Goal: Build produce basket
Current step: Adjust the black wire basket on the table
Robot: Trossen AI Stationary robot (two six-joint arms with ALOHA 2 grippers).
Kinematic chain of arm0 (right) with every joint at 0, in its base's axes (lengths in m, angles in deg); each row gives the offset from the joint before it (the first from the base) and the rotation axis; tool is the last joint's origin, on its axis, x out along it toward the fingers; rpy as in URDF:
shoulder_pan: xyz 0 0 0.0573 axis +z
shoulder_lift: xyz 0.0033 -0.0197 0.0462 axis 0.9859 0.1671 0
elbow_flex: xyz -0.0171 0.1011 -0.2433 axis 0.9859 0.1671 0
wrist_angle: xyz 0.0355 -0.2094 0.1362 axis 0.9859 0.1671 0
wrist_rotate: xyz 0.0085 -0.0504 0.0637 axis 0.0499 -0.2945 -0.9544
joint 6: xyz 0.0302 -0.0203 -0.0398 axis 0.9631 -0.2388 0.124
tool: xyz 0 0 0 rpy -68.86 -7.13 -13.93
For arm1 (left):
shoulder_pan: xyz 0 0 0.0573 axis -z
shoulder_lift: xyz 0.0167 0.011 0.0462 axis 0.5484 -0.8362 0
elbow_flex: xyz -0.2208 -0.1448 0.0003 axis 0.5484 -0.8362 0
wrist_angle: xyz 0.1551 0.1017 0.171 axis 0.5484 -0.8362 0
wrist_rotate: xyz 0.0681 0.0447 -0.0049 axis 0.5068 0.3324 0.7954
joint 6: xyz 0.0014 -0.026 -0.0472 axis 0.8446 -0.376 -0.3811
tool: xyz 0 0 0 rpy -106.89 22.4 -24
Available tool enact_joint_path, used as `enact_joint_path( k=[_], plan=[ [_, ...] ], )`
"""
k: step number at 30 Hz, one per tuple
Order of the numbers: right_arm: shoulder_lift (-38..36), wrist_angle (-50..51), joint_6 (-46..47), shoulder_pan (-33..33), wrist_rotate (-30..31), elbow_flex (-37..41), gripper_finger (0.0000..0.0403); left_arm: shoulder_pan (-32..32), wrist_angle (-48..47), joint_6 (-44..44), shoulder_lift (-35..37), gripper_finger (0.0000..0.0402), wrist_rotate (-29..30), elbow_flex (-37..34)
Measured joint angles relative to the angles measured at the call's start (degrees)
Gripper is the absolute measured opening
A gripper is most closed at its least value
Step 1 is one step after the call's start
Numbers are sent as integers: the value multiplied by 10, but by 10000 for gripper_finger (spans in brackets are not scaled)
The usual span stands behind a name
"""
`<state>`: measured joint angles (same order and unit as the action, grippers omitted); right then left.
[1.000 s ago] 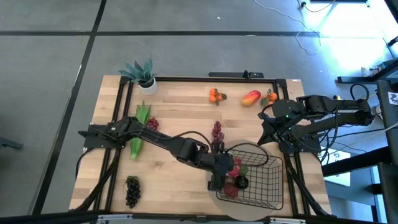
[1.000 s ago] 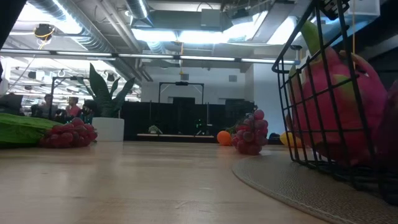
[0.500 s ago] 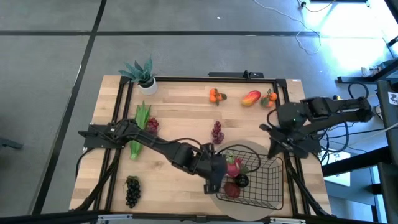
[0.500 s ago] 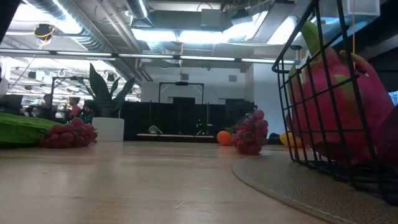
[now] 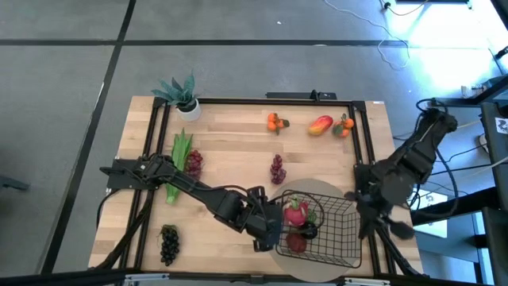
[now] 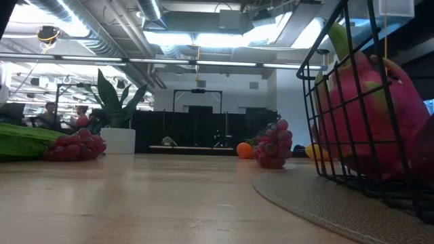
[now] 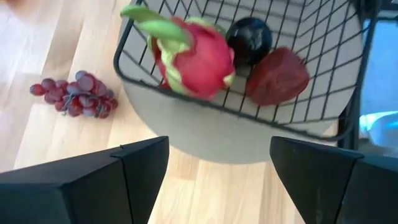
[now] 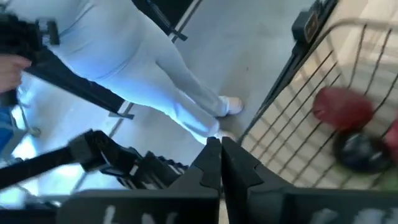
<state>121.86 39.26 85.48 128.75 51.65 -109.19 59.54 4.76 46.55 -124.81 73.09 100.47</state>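
Observation:
The black wire basket [image 5: 327, 230] stands on a round grey mat [image 5: 317, 187] near the table's front right. In it lie a pink dragon fruit [image 5: 296, 212], a dark round fruit [image 5: 308, 232] and a red fruit [image 5: 294, 243]. My left gripper [image 5: 268, 232] hovers open just left of the basket, which shows in the upper right part of the left wrist view [image 7: 249, 118]; its fingers hold nothing. My right gripper [image 8: 221, 163] is shut and empty beside the basket's right side, over the table's right edge [image 5: 367, 225].
A purple grape bunch [image 5: 277, 168] lies behind the mat. Tangerines [image 5: 274, 121], a mango [image 5: 320, 125] and another tangerine [image 5: 344, 125] lie at the far edge. A green stalk with red grapes [image 5: 184, 157], dark grapes [image 5: 168, 244] and a potted plant [image 5: 181, 94] are on the left.
My left gripper has drawn back from over the basket's left rim toward the table's near left, staying open. My right arm has swung along the table's right edge from the far side toward the near edge, its gripper staying shut. The fruits in the basket have kept still.

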Motion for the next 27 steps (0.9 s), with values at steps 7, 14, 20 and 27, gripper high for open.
enact_joint_path(
  k=[7,14,20,27],
  plan=[
    [75,-61,173,104,22,0,0,-8,-36,10,11,267,1,0],
    [150,-164,303,152,23,0,0,-11,-38,34,27,267,13,0],
    [202,-230,406,172,39,0,0,-11,-57,53,40,267,30,-1],
    [262,-299,450,179,53,0,0,-11,-55,75,44,267,30,0]
  ],
)
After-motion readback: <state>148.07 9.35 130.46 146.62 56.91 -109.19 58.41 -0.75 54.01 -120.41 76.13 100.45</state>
